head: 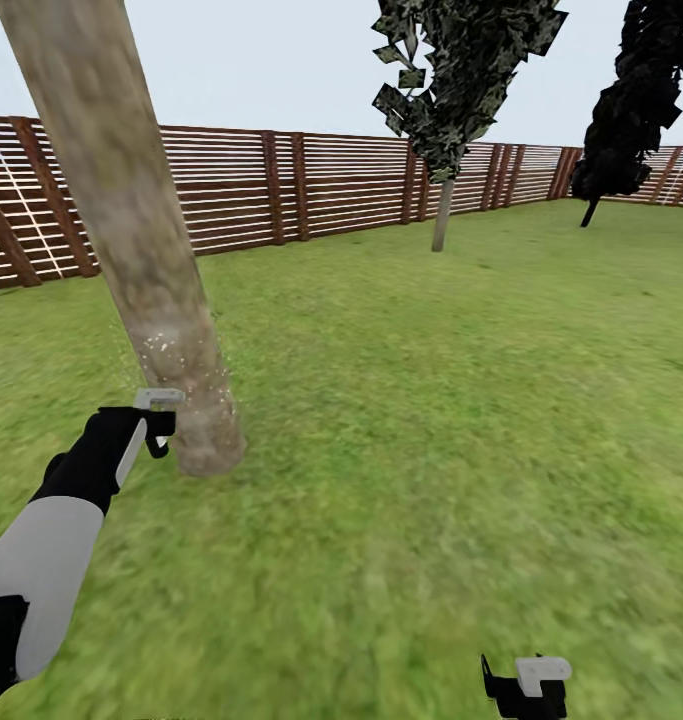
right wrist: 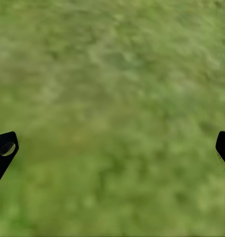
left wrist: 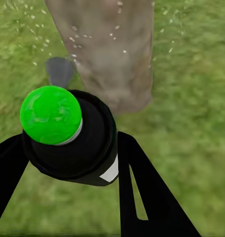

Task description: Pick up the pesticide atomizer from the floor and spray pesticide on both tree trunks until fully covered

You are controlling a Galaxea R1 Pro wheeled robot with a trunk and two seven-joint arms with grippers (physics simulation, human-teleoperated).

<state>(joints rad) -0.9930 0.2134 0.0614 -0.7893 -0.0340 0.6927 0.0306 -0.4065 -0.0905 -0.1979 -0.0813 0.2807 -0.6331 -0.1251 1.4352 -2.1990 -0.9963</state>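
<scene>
**Atomizer aimed at the near trunk**

The left gripper (left wrist: 67, 163) is clamped around the pesticide atomizer (left wrist: 67, 143), a black bottle with a green cap (left wrist: 51, 114), held just beside the base of the near tree trunk (head: 141, 240) at ten o'clock in the head view. White specks (head: 166, 345) dot the trunk's lower bark. The right gripper (right wrist: 112, 148) hangs over bare grass (right wrist: 112, 74), its fingers spread wide with nothing between them. A second tree (head: 442, 212) stands well apart at one o'clock, before the wooden fence (head: 331, 185).
</scene>
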